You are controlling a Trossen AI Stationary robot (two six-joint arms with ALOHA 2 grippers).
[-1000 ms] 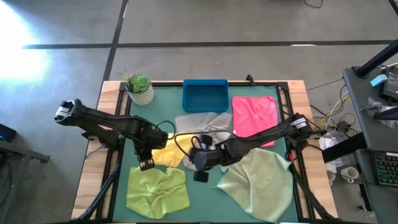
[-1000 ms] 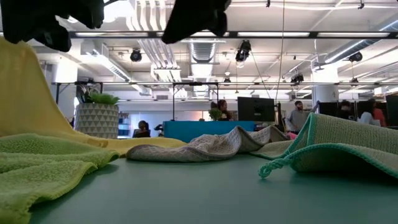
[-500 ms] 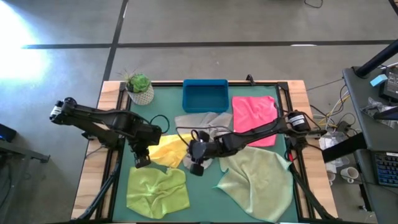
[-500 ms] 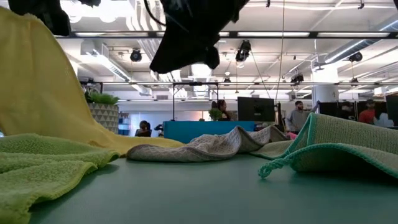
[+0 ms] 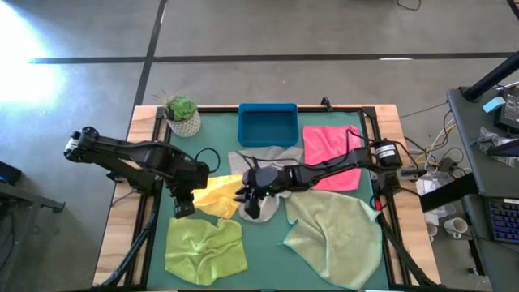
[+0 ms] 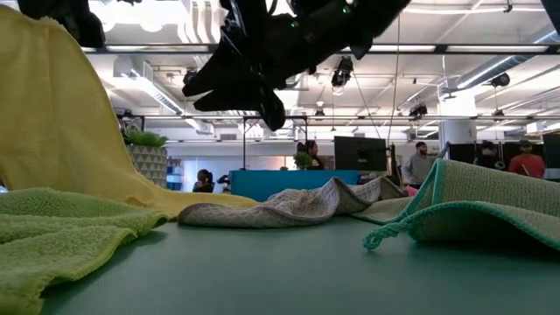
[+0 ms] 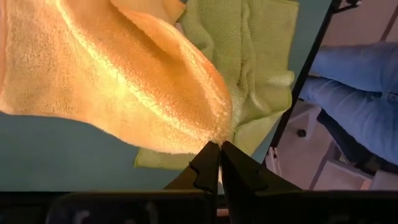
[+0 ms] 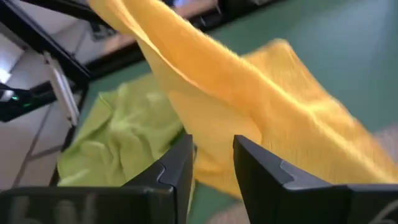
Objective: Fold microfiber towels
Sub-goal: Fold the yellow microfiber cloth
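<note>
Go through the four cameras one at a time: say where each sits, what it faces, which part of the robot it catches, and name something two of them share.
High view: above the table, looking straight down; shows both arms, the left gripper and right gripper at the yellow towel.
Low view: at table-top height, facing the room; arms enter from above.
Left wrist view: on the left arm, fingers shut on the yellow towel's corner.
Right wrist view: on the right arm, fingers apart before the yellow towel.
Shared: both wrist views show the yellow towel and the lime green towel.
</note>
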